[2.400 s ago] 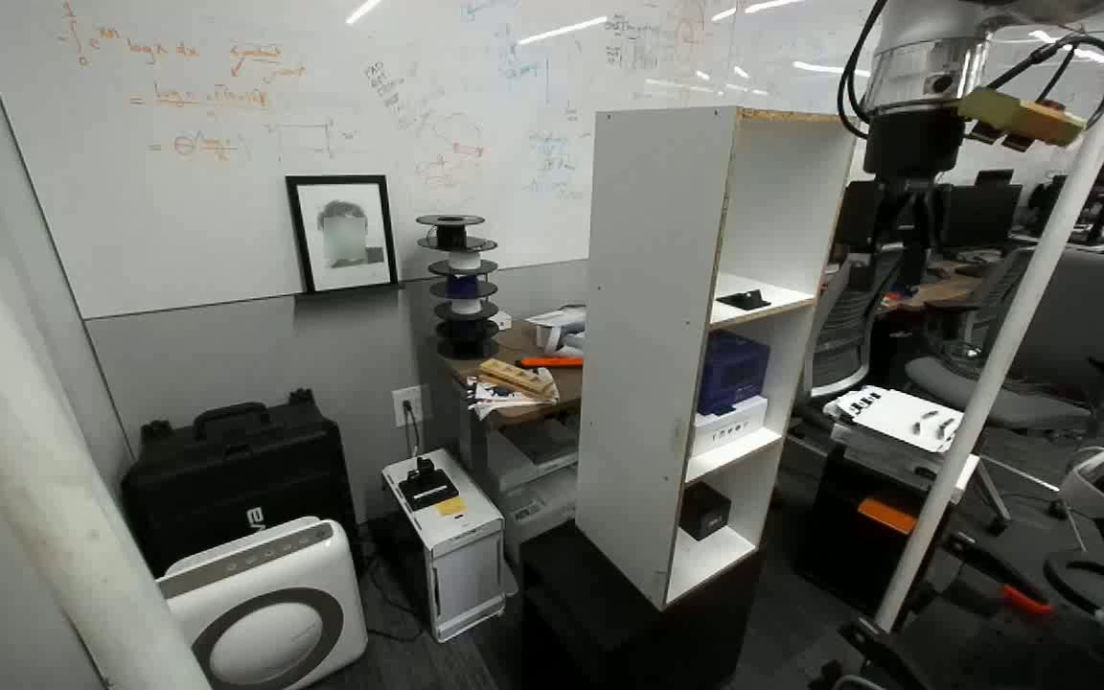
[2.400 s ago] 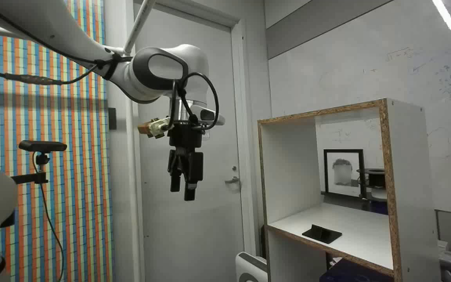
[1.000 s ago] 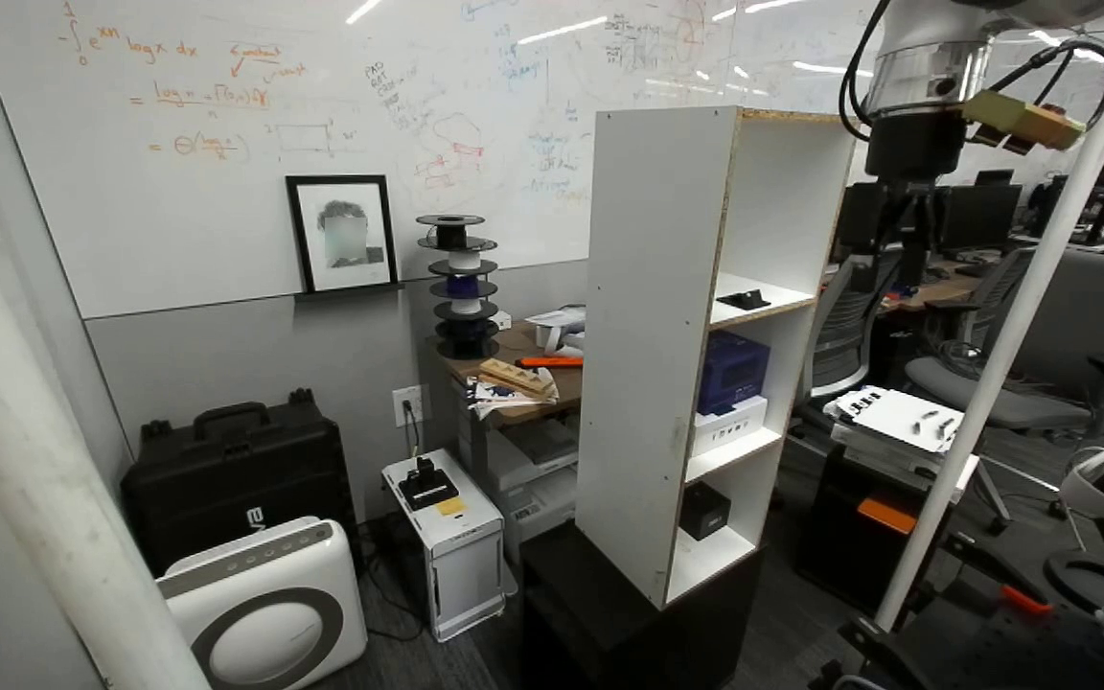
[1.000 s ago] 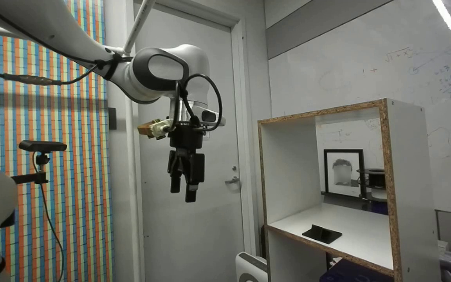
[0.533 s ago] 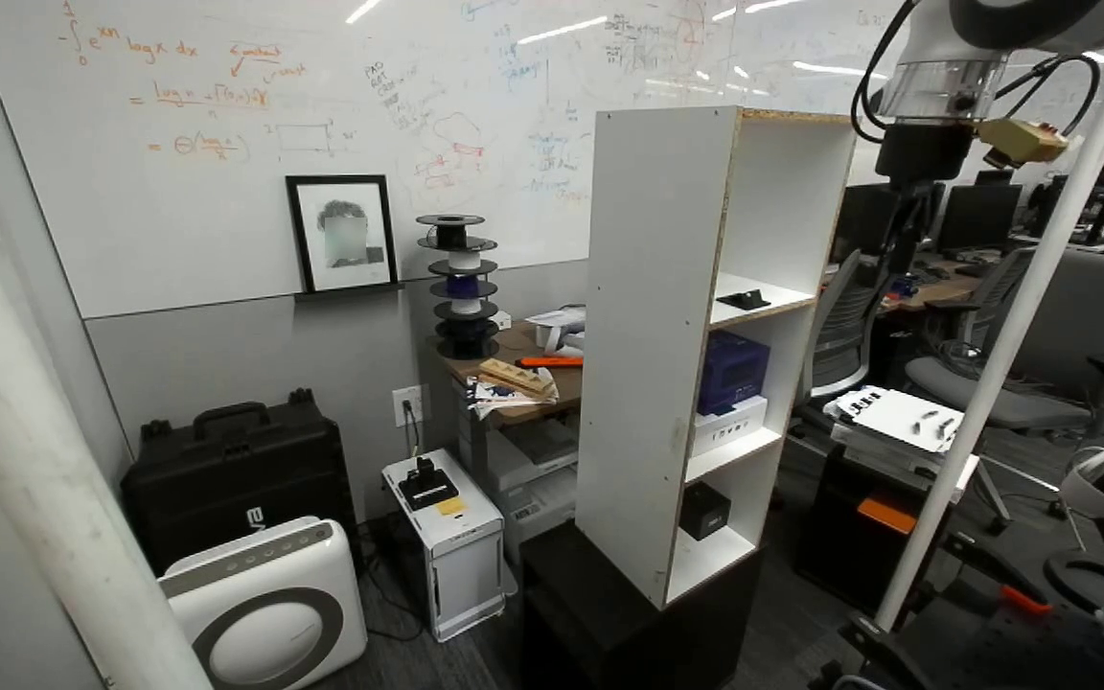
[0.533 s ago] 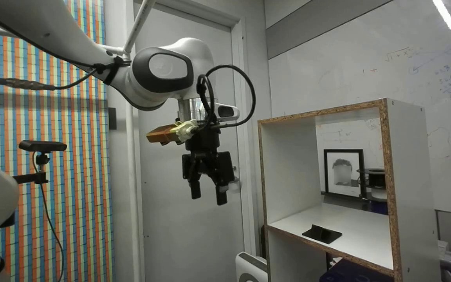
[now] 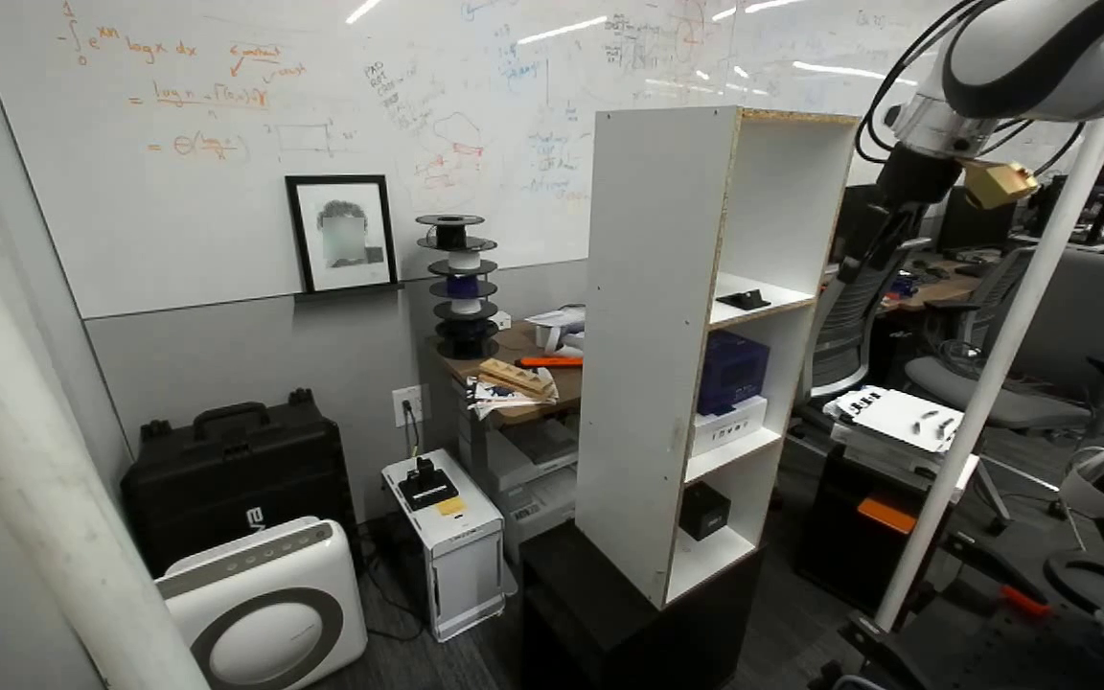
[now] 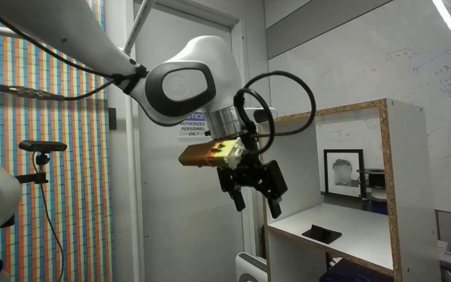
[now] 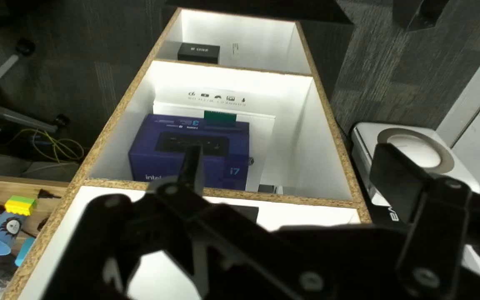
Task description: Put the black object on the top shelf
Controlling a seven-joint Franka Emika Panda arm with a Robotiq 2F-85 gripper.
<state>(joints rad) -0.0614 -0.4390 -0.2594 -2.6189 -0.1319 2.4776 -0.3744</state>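
Nearer the shelving unit (image 7: 653, 316) than half a second ago, the robot arm (image 8: 182, 80) also slants its wrist more, so that the gripper (image 8: 258, 211) aims toward five o'clock in an exterior view. It stands off from the unit, its fingers (image 8: 275, 208) spread and nothing between them. I therefore judge the step in hand to be the approach, before any grasp. On the top shelf (image 8: 366, 231), toward four o'clock from the gripper in an exterior view, lies a folded black piece (image 8: 322, 234), most likely the task's thing; if so, it already rests on that board, and either a fresh placing or the roof (image 8: 347, 108) above it may be meant. The next move probably calls for lining up with the top compartment (image 8: 303, 168), then reaching in beneath the roof to take the piece by its raised edge without shoving it back. Only an exterior view has the notice (image 8: 192, 128) on the door (image 8: 186, 235), while only the wrist view shows the printed "i7" on the blue box (image 9: 190, 154), just toward nine o'clock of the middle. There the gripper hides nearly all of the black piece, leaving a dark edge that seems to be it; both exterior views show it plainly.
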